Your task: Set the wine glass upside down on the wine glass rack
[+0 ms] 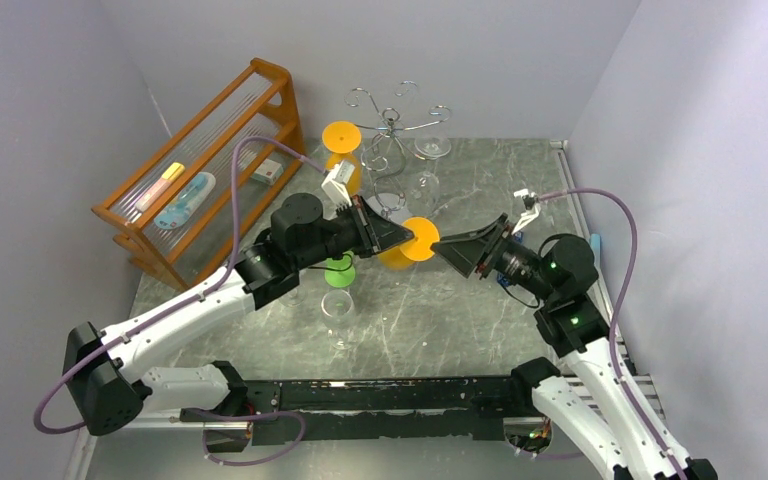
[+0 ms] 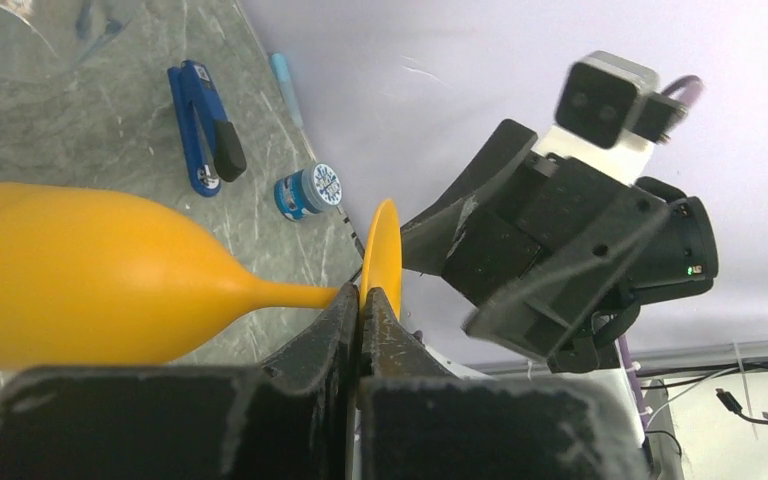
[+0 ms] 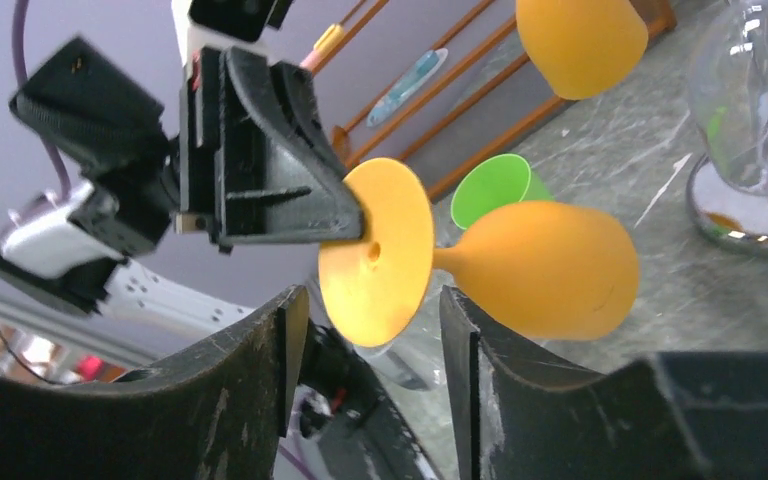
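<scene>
An orange wine glass is held upside down above the table; its bowl points down and its round foot faces up. My left gripper is shut on the foot's rim, and it also shows in the top view. My right gripper is open, its fingers either side of the foot's edge without touching it. The chrome wine glass rack stands at the back with another orange glass and clear glasses hanging on it.
An orange wooden slatted shelf stands at the back left. A green glass and a clear glass stand under my left arm. A blue stapler, a small blue jar and a pen lie near the right wall.
</scene>
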`<control>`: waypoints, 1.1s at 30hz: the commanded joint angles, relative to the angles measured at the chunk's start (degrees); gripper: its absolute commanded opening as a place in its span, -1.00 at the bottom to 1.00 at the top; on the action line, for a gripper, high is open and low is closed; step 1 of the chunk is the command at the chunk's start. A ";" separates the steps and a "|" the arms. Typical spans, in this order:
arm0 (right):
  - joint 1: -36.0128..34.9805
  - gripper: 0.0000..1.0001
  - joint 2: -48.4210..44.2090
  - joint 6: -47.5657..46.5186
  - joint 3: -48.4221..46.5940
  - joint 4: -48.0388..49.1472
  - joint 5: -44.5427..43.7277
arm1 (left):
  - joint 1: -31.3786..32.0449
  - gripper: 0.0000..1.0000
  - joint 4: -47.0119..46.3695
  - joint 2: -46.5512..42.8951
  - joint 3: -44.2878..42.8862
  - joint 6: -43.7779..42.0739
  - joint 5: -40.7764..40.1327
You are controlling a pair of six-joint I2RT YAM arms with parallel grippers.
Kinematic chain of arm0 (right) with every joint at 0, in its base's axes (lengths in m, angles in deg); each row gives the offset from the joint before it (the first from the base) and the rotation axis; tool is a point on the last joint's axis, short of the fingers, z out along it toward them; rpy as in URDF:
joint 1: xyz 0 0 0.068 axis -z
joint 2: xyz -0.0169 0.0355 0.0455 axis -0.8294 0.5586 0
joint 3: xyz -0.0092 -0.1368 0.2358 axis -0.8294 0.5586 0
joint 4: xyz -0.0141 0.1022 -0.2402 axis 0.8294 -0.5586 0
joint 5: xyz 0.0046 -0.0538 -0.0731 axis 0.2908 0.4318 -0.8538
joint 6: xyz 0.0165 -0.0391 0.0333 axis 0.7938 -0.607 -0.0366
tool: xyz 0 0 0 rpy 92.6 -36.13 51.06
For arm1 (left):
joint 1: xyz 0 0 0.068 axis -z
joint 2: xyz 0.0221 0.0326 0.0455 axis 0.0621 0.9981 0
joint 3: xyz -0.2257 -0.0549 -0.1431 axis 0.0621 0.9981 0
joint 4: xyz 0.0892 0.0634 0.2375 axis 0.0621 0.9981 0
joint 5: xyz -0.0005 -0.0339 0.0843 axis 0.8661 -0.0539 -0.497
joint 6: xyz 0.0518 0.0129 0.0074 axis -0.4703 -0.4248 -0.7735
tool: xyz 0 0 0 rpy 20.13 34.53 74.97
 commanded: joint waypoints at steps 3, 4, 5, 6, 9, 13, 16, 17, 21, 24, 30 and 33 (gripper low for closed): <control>-0.26 -0.06 4.44 10.70 -2.29 -2.20 -5.03 | -0.51 -0.90 -2.95 -2.02 0.99 -0.10 1.12; -0.30 -0.07 4.86 11.22 -2.17 -2.17 -4.85 | -0.47 -0.90 -3.21 -2.03 1.10 0.01 1.46; -0.26 -0.07 5.12 11.74 -1.88 -1.65 -4.58 | -0.50 -0.90 -3.43 -1.96 1.11 0.10 1.80; -0.27 -0.08 5.29 12.30 -1.46 -0.47 -3.98 | -0.56 -0.90 -3.50 -1.90 1.13 0.15 2.08; -0.32 -0.15 5.44 14.29 0.07 4.51 -1.00 | -0.60 -0.90 -3.93 -1.78 1.28 0.27 2.78; -0.29 -0.42 6.48 16.85 0.39 8.12 2.74 | -0.68 -0.90 -4.96 -1.97 1.80 0.28 3.60; -0.28 -0.67 6.81 19.42 0.72 11.30 4.62 | -0.77 -0.90 -6.02 -2.20 2.26 0.09 4.02; -0.28 -0.71 6.83 20.84 0.97 12.69 5.28 | -0.82 -0.90 -5.97 -2.28 2.21 -0.03 4.10; -0.28 -0.79 6.80 24.61 1.61 16.55 6.92 | -0.86 -0.87 -6.90 -1.54 1.32 -0.60 5.74; -0.28 -1.00 6.88 23.36 0.18 13.45 5.59 | -0.86 -0.71 -6.31 -0.29 0.16 -1.01 7.41; -0.27 -1.00 4.39 17.38 -5.04 1.11 -3.94 | -0.87 -0.05 0.35 -2.14 -0.89 -5.17 1.80; -0.32 -1.00 4.16 12.95 -8.82 -6.00 -8.81 | -0.87 0.33 5.87 -3.95 -1.67 -8.59 -2.75</control>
